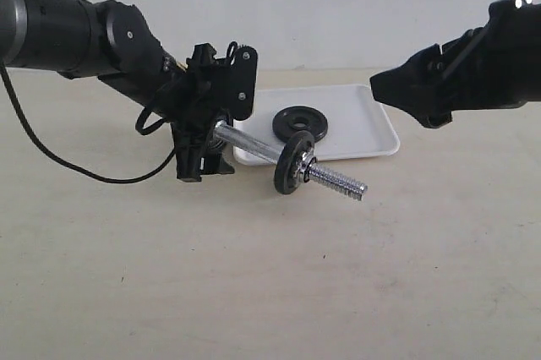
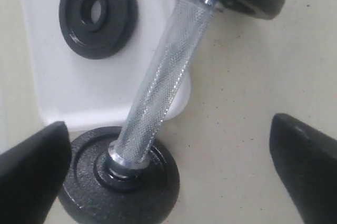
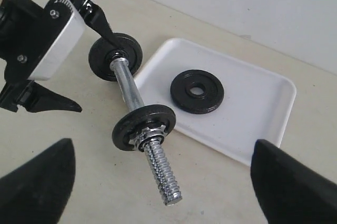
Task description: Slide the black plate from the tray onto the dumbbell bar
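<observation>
One black plate (image 1: 283, 123) (image 2: 113, 19) (image 3: 181, 93) lies flat in the white tray (image 1: 363, 115) (image 2: 58, 98) (image 3: 253, 103). The chrome dumbbell bar (image 1: 254, 147) (image 2: 163, 82) (image 3: 125, 84) rests in front of the tray, crossing its corner. It carries a second disc (image 1: 292, 166) (image 3: 126, 124) behind a silver collar nut (image 3: 149, 132), and a third (image 2: 89, 187) (image 3: 102, 58) at its other end. My left gripper (image 1: 203, 136) (image 2: 168, 176) is open, its fingers wide on either side of that third disc. My right gripper (image 1: 404, 100) (image 3: 166, 182) hangs open above the tray's right end, holding nothing.
The bare threaded end (image 1: 338, 181) (image 3: 160, 171) of the bar points out over the beige table (image 1: 270, 292). A black cable (image 1: 51, 157) hangs in a loop from the left arm to its gripper. A pale wall stands behind the tray.
</observation>
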`<state>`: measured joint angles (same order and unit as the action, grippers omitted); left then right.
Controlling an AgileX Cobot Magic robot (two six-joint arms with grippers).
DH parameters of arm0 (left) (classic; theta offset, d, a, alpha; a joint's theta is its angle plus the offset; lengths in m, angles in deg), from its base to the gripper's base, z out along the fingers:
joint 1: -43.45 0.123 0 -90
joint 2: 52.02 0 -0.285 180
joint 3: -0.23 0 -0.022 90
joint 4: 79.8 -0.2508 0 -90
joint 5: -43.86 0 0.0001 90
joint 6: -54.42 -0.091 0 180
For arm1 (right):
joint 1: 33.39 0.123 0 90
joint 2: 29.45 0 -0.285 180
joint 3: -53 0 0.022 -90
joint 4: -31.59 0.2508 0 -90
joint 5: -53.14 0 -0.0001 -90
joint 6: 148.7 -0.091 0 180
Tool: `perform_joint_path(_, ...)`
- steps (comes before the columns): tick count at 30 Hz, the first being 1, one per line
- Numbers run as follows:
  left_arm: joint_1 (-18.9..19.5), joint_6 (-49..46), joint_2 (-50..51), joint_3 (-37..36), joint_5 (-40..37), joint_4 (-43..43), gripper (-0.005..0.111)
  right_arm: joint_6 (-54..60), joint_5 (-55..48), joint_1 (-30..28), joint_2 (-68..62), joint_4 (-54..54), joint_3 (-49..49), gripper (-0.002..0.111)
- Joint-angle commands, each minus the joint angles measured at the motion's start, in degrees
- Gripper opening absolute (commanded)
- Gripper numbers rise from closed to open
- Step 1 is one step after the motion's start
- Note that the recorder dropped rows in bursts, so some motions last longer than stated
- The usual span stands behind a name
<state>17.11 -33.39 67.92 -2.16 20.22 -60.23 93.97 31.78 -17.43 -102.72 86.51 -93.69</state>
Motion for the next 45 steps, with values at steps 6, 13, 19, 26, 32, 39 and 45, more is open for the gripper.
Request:
perform_joint_path(6,-0.83,-0.57,3.15,0.31,2.12,-2.29,0.093,-0.83,-1.03,0.03,0.07,-0.22,0.11,0.082)
perform_joint_path(13,-0.83,7.82,0.72,0.87,4.52,-2.46,0.093,-1.11,-1.47,0.03,0.07,-0.22,0.11,0.082)
perform_joint_path(19,-0.83,31.77,-3.49,1.23,6.24,-2.46,0.093,-1.75,-2.40,0.03,0.07,-0.22,0.11,0.082)
perform_joint_path(26,-0.83,68.23,-9.44,1.34,7.14,-2.27,0.093,-2.72,-2.40,0.03,0.07,-0.22,0.11,0.082)
perform_joint_path(32,-0.71,99.41,-10.62,1.35,3.88,1.05,0.092,-4.26,-3.66,0.03,0.07,-0.11,0.11,0.082)
perform_joint_path(39,-0.58,110.10,-7.13,1.35,0.05,5.08,0.092,-5.20,-7.07,0.03,0.07,-0.11,0.11,0.082)
perform_joint_path(45,0.43,116.30,-2.98,1.35,-0.37,9.58,0.092,-5.20,-8.01,0.03,0.07,-0.11,0.11,0.082)
